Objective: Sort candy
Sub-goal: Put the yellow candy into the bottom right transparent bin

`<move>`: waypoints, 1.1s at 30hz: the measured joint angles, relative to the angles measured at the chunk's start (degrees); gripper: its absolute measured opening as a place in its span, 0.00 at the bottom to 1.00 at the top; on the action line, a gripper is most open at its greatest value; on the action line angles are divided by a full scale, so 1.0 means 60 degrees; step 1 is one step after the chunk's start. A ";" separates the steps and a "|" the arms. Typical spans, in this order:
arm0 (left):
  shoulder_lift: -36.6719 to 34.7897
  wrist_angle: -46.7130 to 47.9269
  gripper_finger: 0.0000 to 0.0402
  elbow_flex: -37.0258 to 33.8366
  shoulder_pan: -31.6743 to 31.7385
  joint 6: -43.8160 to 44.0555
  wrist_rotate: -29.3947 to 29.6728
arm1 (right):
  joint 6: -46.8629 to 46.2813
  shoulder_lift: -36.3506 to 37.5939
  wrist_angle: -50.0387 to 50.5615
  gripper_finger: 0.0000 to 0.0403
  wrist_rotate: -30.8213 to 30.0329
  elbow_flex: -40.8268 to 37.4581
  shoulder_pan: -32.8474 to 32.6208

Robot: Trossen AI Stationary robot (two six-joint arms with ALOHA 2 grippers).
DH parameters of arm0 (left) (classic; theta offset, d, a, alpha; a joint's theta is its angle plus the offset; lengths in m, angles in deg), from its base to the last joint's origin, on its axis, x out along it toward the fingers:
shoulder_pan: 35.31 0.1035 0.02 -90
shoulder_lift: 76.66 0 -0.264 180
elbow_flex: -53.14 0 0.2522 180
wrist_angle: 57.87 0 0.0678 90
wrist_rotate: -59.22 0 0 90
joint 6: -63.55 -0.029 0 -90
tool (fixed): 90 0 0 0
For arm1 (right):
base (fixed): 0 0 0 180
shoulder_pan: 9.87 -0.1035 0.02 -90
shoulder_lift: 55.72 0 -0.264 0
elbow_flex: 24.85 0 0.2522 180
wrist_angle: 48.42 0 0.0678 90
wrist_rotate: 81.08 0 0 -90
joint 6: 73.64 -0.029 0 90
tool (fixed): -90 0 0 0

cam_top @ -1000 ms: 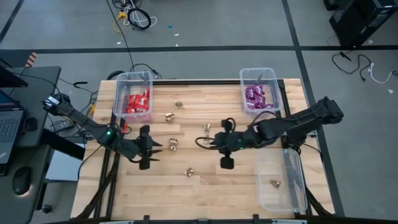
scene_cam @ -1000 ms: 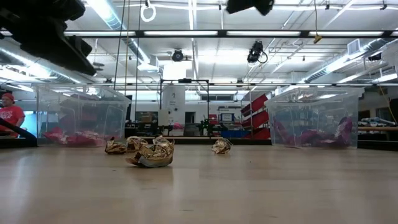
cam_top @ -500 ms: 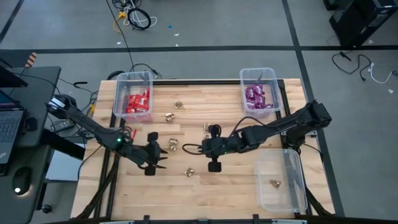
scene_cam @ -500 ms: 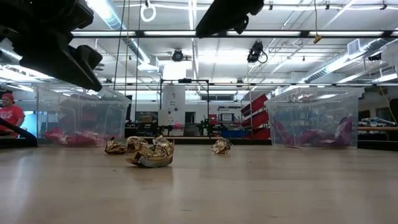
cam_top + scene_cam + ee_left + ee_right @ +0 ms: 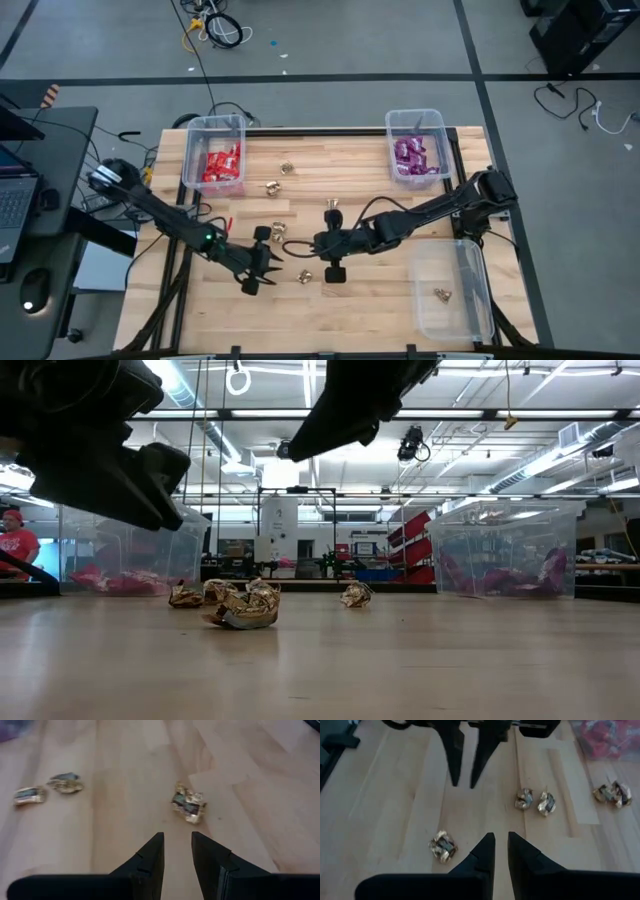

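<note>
The main risk here is a clash — both grippers are closing on the same gold piece (image 5: 305, 276), low and centre in the high view. The left gripper (image 5: 268, 268) sits just to its left and the right gripper (image 5: 322, 261) just to its right, so the two are near each other. Neither holds anything; each has its fingers nearly together, only a narrow gap between them. A gap that narrow could push the piece along the table (image 5: 380, 310) instead of straddling it.

The gold piece is a crumpled lump with no clear long axis; in the left wrist view (image 5: 188, 805) it looks slightly longer along a diagonal, but I cannot tell a pointing direction. It lies alone on bare wood, apart from the other gold pieces (image 5: 278, 232) higher up.

Red candy (image 5: 222, 163) fills the upper-left bin (image 5: 187, 160), purple candy (image 5: 409, 155) the upper-right bin (image 5: 443, 150), and one gold piece (image 5: 441, 294) lies in the lower-right bin (image 5: 420, 300).
</note>
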 joint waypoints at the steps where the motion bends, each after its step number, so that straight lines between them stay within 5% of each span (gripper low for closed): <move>1: 0.0154 -0.0157 0.25 0.0000 0.0000 -0.0060 -0.0047 | -0.0051 -0.0072 -0.0018 0.10 0.0017 0.0000 0.0000; 19: 0.2830 -0.4044 0.25 0.0006 -0.0484 0.0055 -0.0075 | -0.1240 -0.0396 0.0001 0.10 0.0237 -0.0106 -0.0336; 33: 0.4416 -0.5439 0.25 0.0007 -0.0521 0.0481 0.0480 | -0.2009 -0.0396 -0.0522 0.17 -0.0031 -0.0109 -0.0637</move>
